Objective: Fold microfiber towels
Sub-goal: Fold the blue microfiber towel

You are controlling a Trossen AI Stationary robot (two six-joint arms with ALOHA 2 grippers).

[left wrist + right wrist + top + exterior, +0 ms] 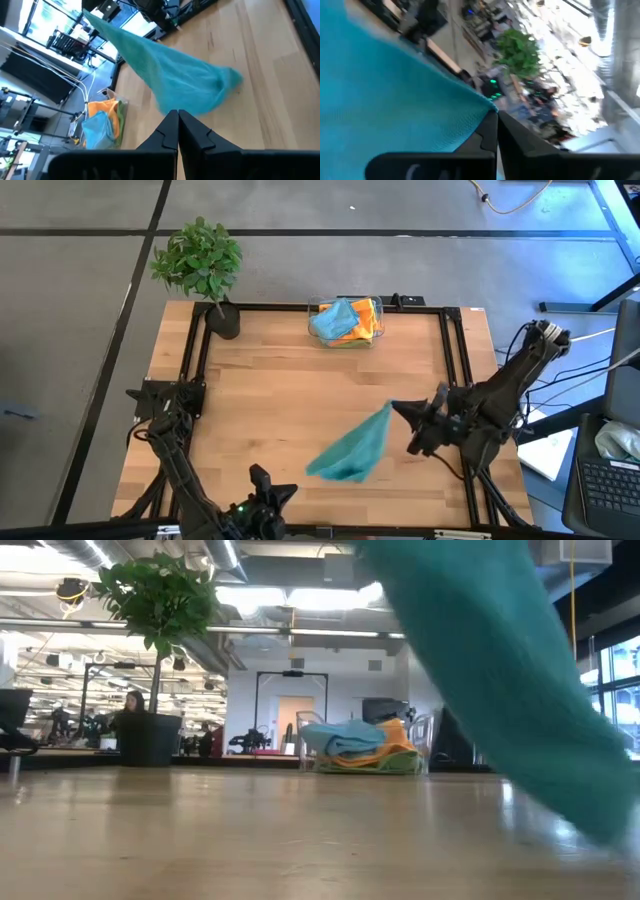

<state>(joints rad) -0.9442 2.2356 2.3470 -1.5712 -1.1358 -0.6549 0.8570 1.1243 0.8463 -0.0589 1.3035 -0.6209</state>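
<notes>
Barely begun: right claw (400,412) clamped on teal towel (352,450) corner, lifting it, far end dragging on worktop (270,400). Left claw (262,480) together, idle near front edge. Remaining towels (345,321) unfolded in clear bin (378,320).

Two matte black arms here, chunky jointed segments, black cables trailing off the right one. Each end effector (177,132) (496,131) shows two dark angular fingers. Small green light glowing on the left arm's (180,455) wrist.

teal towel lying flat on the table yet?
No: the right gripper holds one corner of the teal towel up, and the cloth hangs slanted down to the table.
</notes>
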